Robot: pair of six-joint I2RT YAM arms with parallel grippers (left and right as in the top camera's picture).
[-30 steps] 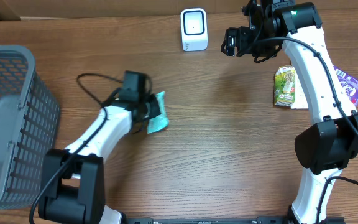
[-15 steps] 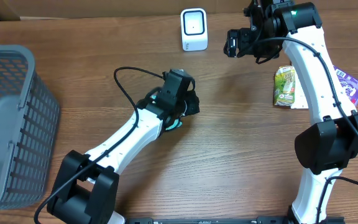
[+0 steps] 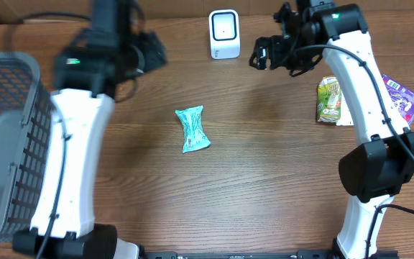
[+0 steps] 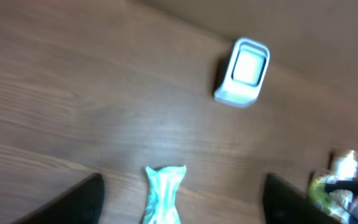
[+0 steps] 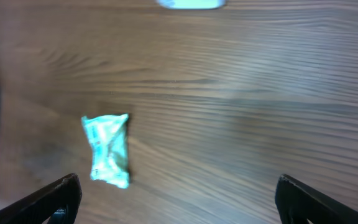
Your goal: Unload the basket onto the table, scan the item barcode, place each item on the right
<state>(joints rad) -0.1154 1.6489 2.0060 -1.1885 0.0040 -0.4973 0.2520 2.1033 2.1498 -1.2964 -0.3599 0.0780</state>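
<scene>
Overhead and wrist views of the scanning station. The teal packet (image 3: 192, 129) lies flat on the wooden counter (image 3: 264, 187) near its centre, one crimped end turned toward the white barcode scanner (image 3: 224, 34), which stands upright at the far edge. The packet touches nothing and lies well apart from the scanner. The left arm (image 3: 77, 144) rises high over the counter, blurred in the overhead view. The left jaws stand released: in the left wrist view the two dark fingers (image 4: 79, 199) sit at the lower corners of the frame, wide apart, with nothing between them. The packet (image 4: 163, 196) appears on the counter below and the scanner (image 4: 243, 72) beyond it. The right arm (image 3: 358, 79) reaches to a point just right of the scanner. The right jaws are spread fully and empty, and their fingers (image 5: 55, 199) frame bare wood with the packet (image 5: 107, 149) lying to one side. A grey mesh basket (image 3: 13, 144) occupies the left edge of the counter. A green packet and a purple packet (image 3: 401, 97) lie near the right edge, beside the right arm.
</scene>
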